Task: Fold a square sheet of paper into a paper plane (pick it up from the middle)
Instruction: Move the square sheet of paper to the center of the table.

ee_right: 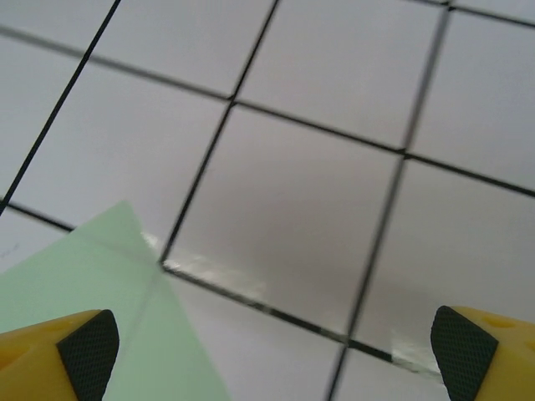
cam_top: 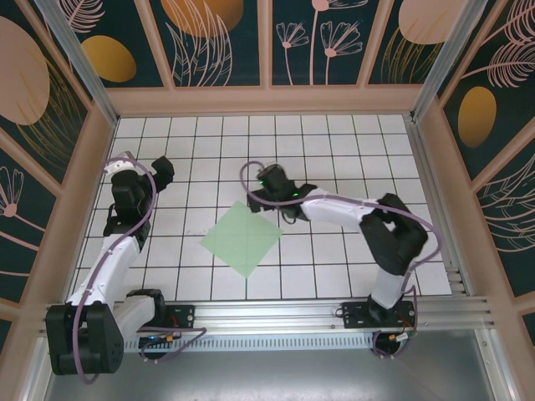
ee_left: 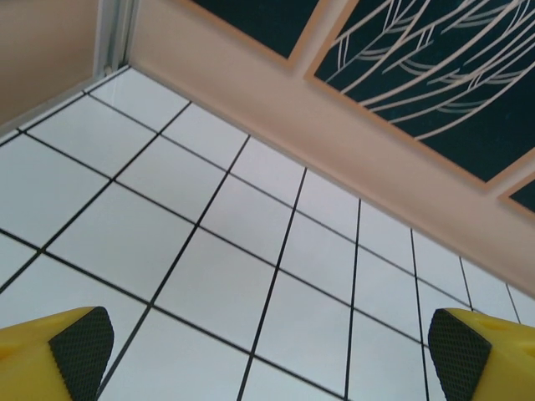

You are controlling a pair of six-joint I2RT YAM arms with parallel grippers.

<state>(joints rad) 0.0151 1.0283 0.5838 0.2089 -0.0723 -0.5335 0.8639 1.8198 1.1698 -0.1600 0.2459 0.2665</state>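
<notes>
Right pincer (ee_right: 274, 359) gapes over square sheet of paper (ee_right: 84, 276) corner.

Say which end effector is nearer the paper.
Right: the right end effector is by the far corner of the square sheet of paper; the left end effector sits well left.

Bright, even light falls from overhead; the white counter (cam_top: 334, 142) carries only faint, soft shadows beside the arms (cam_top: 334, 209). The top view splays the walls (cam_top: 481, 100) outward at its edges. The right wrist view is greyer and slightly blurred, possibly shaded by the arm, with streaks of glare along a grid line (ee_right: 251, 302) beside the square sheet of paper (ee_right: 75, 276). Its fingers (ee_right: 88, 355) look soft.
</notes>
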